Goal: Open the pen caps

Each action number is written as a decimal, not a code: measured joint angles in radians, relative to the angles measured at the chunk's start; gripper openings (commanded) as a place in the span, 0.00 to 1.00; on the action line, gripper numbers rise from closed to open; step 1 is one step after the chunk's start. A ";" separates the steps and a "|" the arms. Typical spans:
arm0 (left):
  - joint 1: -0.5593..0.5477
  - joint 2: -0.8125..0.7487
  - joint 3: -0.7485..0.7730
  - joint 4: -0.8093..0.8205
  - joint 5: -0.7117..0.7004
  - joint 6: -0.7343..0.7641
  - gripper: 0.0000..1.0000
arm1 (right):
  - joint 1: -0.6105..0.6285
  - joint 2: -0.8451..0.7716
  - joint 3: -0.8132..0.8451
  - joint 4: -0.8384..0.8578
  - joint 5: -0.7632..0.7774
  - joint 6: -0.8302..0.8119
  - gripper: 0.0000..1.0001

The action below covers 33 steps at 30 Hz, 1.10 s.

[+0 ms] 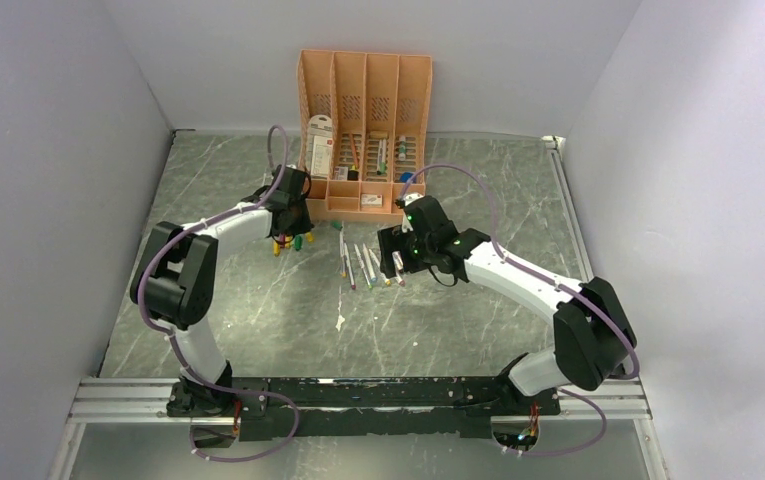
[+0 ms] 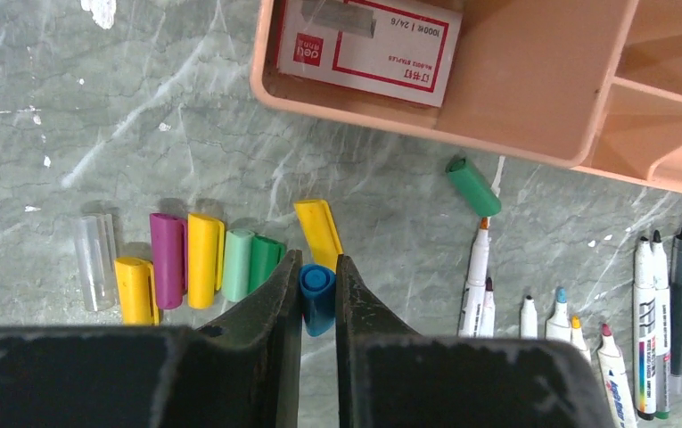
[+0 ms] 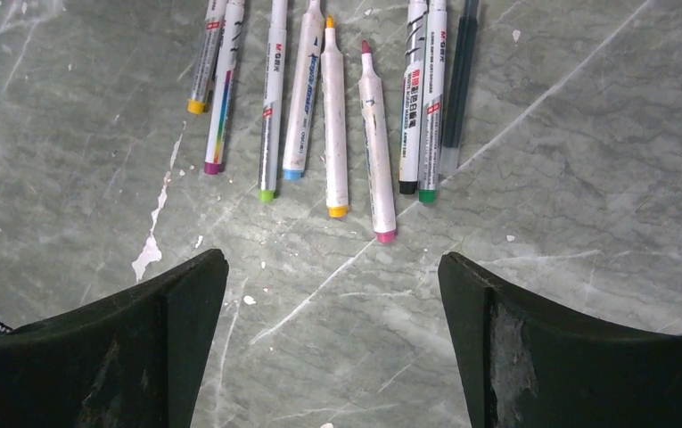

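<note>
The left pincer (image 2: pixel 319 266) pinches a small blue plastic pen cap (image 2: pixel 316 299) beside a row of loose coloured plastic caps (image 2: pixel 205 260) on the grey marbled counter (image 2: pixel 96 116). The right pincer (image 3: pixel 332 263) hangs spread wide above uncapped white-barrelled marker pens (image 3: pixel 333 116) lying side by side.

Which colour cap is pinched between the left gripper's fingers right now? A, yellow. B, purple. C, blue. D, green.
C: the left wrist view shows the left gripper clamped on either side of a blue cap.
</note>
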 measured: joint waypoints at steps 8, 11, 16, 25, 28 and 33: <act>0.000 0.003 0.000 -0.024 -0.001 0.000 0.22 | 0.000 -0.010 0.000 0.007 -0.005 0.002 0.91; 0.000 0.003 0.000 -0.031 -0.002 0.000 0.25 | 0.000 -0.013 0.000 0.007 -0.009 0.003 0.92; -0.001 0.003 0.000 -0.040 -0.006 0.000 0.30 | 0.000 -0.015 -0.006 0.013 -0.021 0.006 0.93; -0.001 -0.029 0.000 -0.052 -0.018 -0.001 0.38 | 0.000 -0.019 -0.014 0.015 -0.027 0.010 0.95; -0.001 -0.050 0.000 -0.056 -0.020 -0.001 0.39 | 0.000 -0.021 -0.014 0.015 -0.028 0.011 0.97; -0.001 -0.100 0.000 -0.075 -0.020 0.000 0.42 | 0.000 -0.027 -0.015 0.018 -0.029 0.014 1.00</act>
